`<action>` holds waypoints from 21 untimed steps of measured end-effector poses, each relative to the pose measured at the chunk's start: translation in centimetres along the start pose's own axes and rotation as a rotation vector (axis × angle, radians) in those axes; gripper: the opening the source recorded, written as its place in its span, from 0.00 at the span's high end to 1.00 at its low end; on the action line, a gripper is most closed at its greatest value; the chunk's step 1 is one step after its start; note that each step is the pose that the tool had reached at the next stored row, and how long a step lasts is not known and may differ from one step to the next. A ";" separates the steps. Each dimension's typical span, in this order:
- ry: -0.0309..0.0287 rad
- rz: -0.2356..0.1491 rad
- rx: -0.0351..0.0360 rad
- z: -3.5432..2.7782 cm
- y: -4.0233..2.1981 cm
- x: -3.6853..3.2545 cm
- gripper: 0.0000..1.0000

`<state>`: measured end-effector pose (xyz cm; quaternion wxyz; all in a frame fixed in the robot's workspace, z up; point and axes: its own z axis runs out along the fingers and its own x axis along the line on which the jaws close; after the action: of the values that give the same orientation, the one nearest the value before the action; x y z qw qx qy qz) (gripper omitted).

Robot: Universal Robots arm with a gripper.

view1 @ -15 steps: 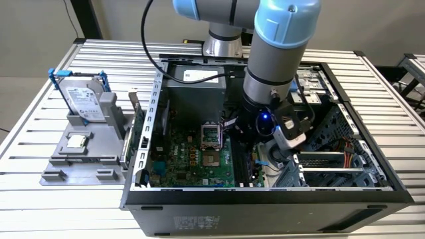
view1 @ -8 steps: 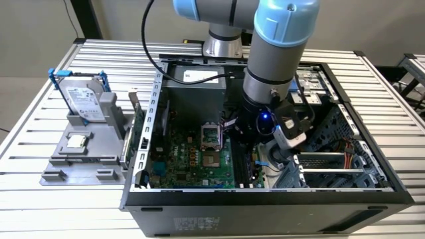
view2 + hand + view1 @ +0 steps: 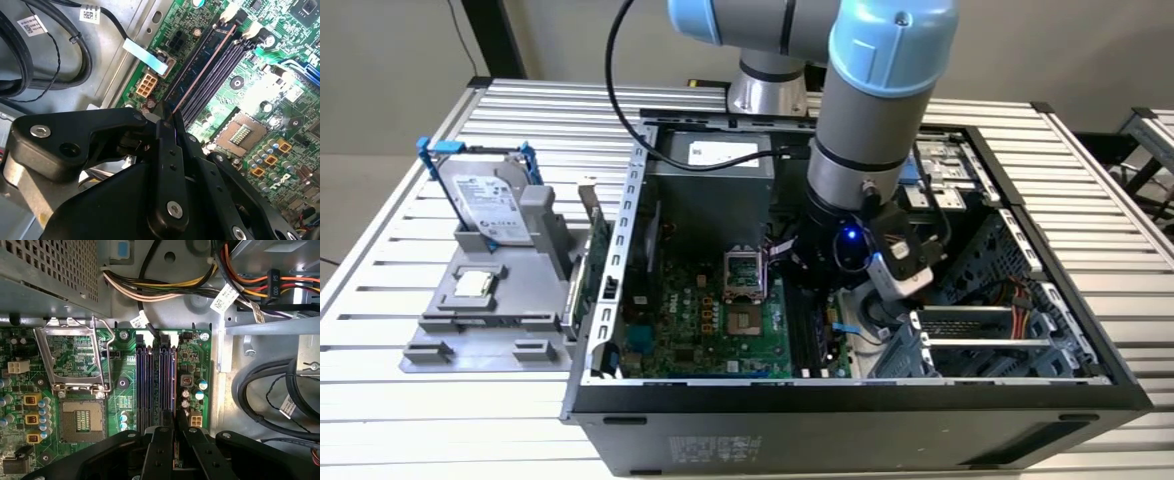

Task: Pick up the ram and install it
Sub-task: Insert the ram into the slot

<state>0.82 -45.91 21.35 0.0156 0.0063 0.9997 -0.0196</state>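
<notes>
Gripper (image 3: 172,131) pinched nearly closed on the ram (image 3: 202,70), which stands edge-down in the outermost of the motherboard's (image 3: 125,400) long slots (image 3: 150,385), long axis running along that slot straight away from the fingertips toward the white latches (image 3: 227,14).

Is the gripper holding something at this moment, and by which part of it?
Yes. The gripper has its jaws closed on the ram, gripping the stick around its middle by its flat faces while it stands in a motherboard slot.
</notes>
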 end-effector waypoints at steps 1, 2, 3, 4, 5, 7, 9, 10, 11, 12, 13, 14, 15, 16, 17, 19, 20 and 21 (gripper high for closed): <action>-0.0001 0.000 -0.0002 0.05 0.00 0.00 1.00; 0.0000 0.000 -0.0001 0.12 0.01 0.00 1.00; 0.0000 0.000 0.0001 0.24 0.01 0.01 1.00; 0.0001 0.000 0.0006 0.41 0.01 0.01 1.00; 0.0003 0.000 0.0012 0.55 0.01 0.02 1.00; 0.0003 0.000 0.0011 0.63 0.01 0.02 1.00; 0.0000 -0.001 0.0003 0.67 0.02 0.02 1.00; 0.0000 -0.001 0.0002 0.67 0.02 0.02 1.00; 0.0000 -0.002 0.0001 0.67 0.03 0.02 1.00; -0.0001 -0.002 0.0001 0.67 0.02 0.02 1.00; -0.0006 -0.002 -0.0021 0.74 0.06 0.02 0.00; -0.0004 -0.003 -0.0012 0.73 0.05 0.02 0.00; -0.0004 -0.003 -0.0009 0.71 0.04 0.02 0.00; -0.0001 -0.004 0.0001 0.67 0.02 0.02 0.00; -0.0002 -0.004 -0.0004 0.43 0.01 0.01 0.00; 0.0000 -0.003 -0.0003 -0.47 -0.02 -0.01 0.00; 0.0001 -0.003 0.0002 -0.94 -0.04 -0.03 0.00; 0.0000 -0.003 -0.0003 -1.37 -0.06 -0.05 0.00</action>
<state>0.82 -45.91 22.72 0.0155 0.0046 0.9997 -0.0195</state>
